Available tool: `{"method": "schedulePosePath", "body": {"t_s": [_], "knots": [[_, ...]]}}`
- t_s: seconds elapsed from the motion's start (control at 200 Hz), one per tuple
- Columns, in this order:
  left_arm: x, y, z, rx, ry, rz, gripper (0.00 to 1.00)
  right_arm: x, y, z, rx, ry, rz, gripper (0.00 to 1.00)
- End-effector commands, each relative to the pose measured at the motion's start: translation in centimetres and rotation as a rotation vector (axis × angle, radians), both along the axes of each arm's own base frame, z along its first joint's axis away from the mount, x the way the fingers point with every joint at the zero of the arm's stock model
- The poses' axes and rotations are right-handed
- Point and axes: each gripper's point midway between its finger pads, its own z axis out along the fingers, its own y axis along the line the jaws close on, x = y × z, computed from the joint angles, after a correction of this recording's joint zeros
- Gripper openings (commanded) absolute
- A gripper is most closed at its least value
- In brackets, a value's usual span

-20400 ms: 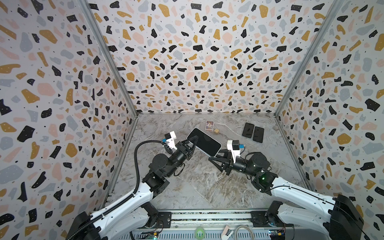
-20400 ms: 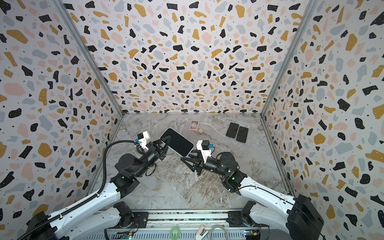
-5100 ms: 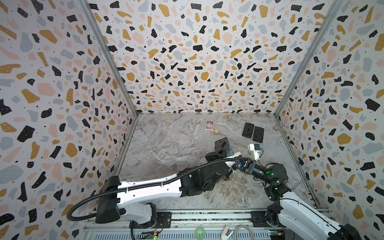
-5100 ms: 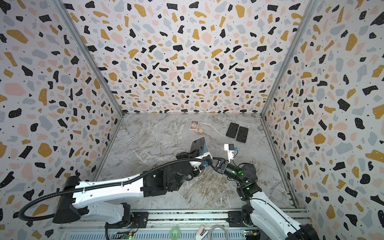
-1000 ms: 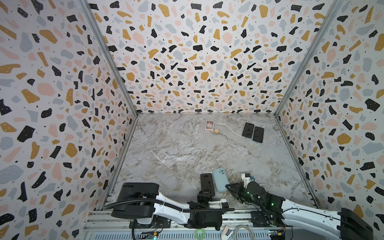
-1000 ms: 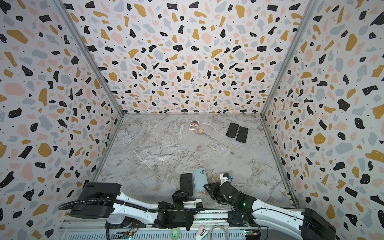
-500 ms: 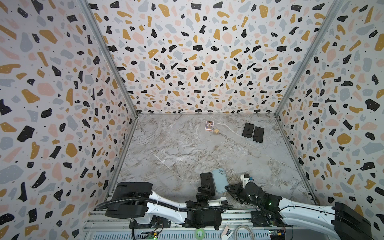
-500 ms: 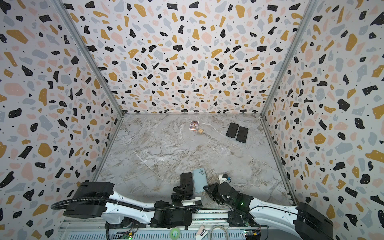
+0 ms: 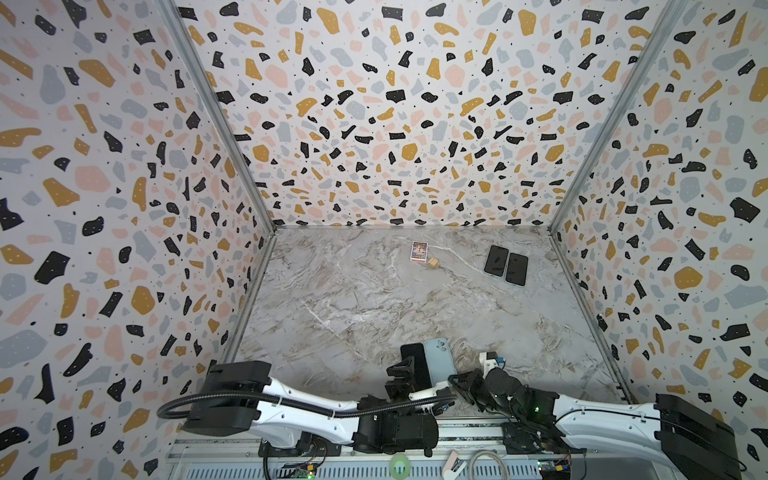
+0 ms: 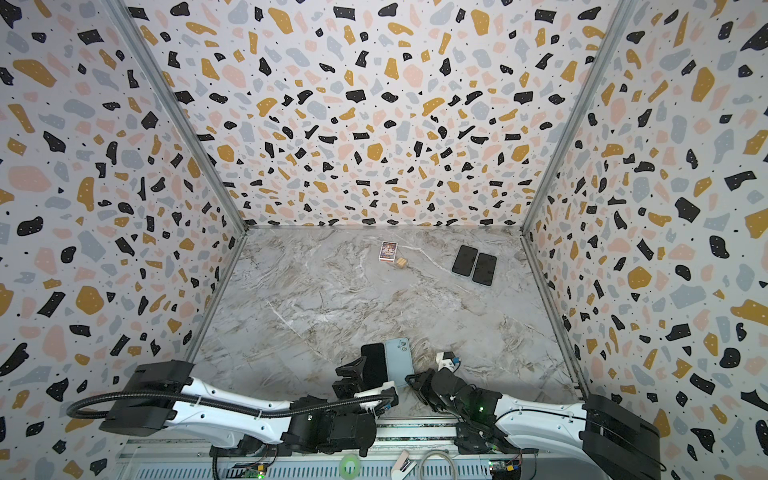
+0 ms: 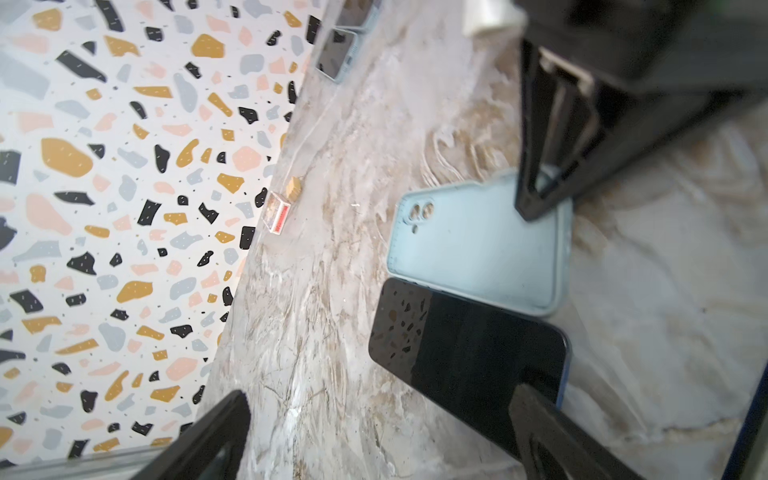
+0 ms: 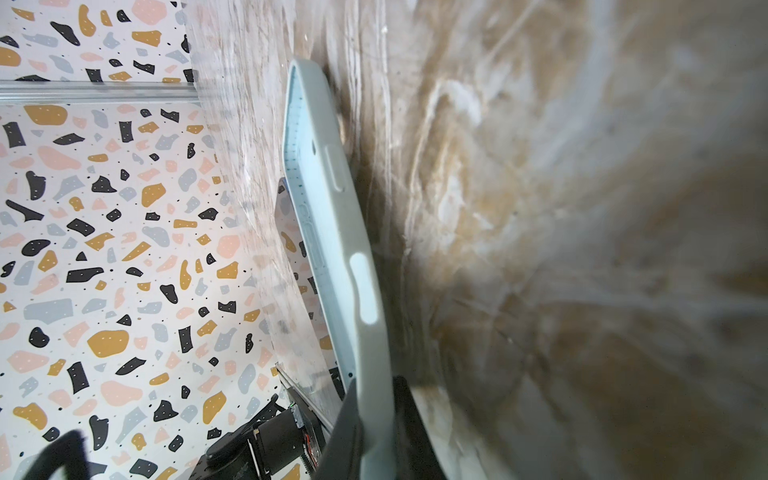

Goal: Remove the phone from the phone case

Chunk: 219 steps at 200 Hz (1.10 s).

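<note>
The left hand (image 9: 409, 373) stands apart over the phone (image 9: 411, 352), and the right hand (image 9: 459, 380) is clamped on the case (image 9: 440, 360).

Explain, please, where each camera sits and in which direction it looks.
Top views: high at the front, looking down toward the back wall; left arm, right arm, phone and case show.
Left wrist: on the left arm, facing down at phone and case; the open left tool shows.
Right wrist: low, sighting along the case's edge; right tool shut on it.
Shared: both wrist views show the case.
</note>
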Motion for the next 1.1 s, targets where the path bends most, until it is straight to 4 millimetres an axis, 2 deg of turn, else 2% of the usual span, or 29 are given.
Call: {"method": "schedulePosePath", "body": {"t_s": [0.0,0.15,0.23,0.33,0.571,0.906,1.091], "knots": [[1.2,1.2,5.9,-0.319,0.036,0.140,1.00,-0.1,-0.7,-0.9,-0.040,0.003,-0.033,0.00],[3.5,4.8,10.8,-0.651,0.164,0.274,1.00,-0.2,0.2,-0.5,-0.074,-0.010,-0.019,0.00],[4.3,6.9,12.7,-0.754,0.194,0.336,0.99,-0.5,0.6,-0.9,-0.095,0.002,-0.019,0.00],[4.5,8.4,14.2,-0.823,0.227,0.386,1.00,-0.9,1.6,-1.0,-0.088,0.008,-0.020,0.00],[5.6,9.9,15.4,-0.874,0.251,0.515,1.00,-1.4,5.6,-0.3,-0.049,-0.003,0.016,0.00],[7.0,11.8,15.1,-0.925,0.265,0.610,0.99,-3.2,12.5,-1.3,-0.004,0.062,0.052,0.00],[7.3,12.5,15.2,-0.926,0.252,0.632,1.00,-4.4,14.9,-2.1,-0.015,0.102,0.023,0.00]]}}
